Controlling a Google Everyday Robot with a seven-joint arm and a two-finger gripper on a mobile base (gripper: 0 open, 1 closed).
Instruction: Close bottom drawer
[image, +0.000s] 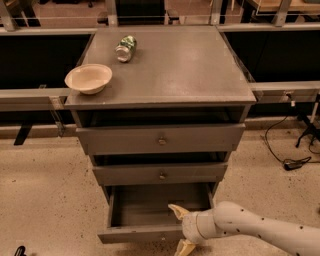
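The bottom drawer (137, 233) of the grey cabinet is pulled out, and its plain grey inside (150, 206) shows. Its slim front panel faces me low in the view. My gripper (180, 229) is at the right half of that front panel, on a white arm coming in from the lower right. One fingertip (176, 210) is over the inside of the drawer. The other fingertip (184, 247) hangs in front of the panel, so the fingers are apart and straddle the panel's top edge. The knob is not clearly visible beside the gripper.
The middle drawer (160, 174) and the top drawer (160, 140) stand slightly ajar above. A beige bowl (88, 78) and a green can (125, 48) lying on its side rest on the cabinet top (185, 70). Black cables (292, 162) lie on the floor at right.
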